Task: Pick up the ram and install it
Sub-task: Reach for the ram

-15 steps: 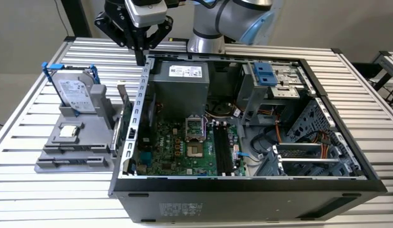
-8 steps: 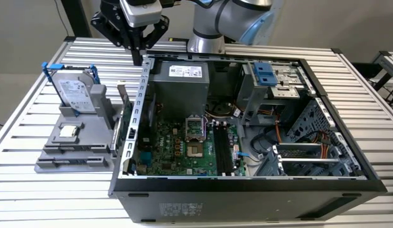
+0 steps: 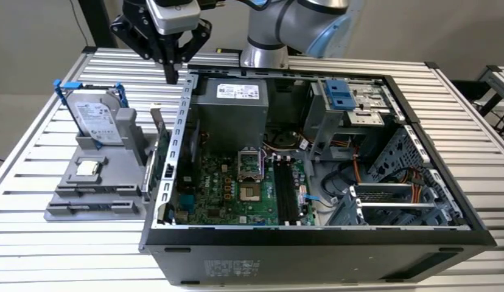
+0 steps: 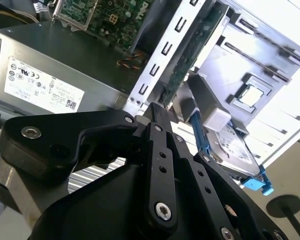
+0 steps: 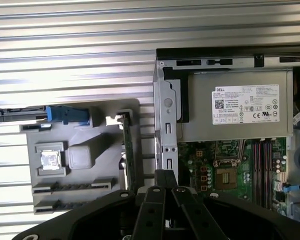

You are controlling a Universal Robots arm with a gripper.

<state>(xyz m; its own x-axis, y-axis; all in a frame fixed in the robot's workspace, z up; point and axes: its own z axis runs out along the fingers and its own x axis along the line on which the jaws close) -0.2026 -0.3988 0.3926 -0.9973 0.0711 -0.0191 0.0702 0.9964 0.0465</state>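
While the gray holder (image 3: pixel 67 212) holds a hard drive (image 3: pixel 98 118), the pincer (image 3: pixel 171 78) hangs closed.

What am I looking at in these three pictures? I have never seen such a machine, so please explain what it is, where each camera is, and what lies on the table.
This is a robot arm with a gripper at its end. The exterior view comes from a camera off the arm. Both wrist views come from cameras riding on the arm, so the black gripper appears close up in them. On the slatted metal table lies an open computer case with its green motherboard showing. Beside it, on the exterior view's left, a grey holder carries a hard drive, a small square chip and the ram, a thin stick standing on its edge. The gripper hangs near the case's wall and the holder, shut and holding nothing.
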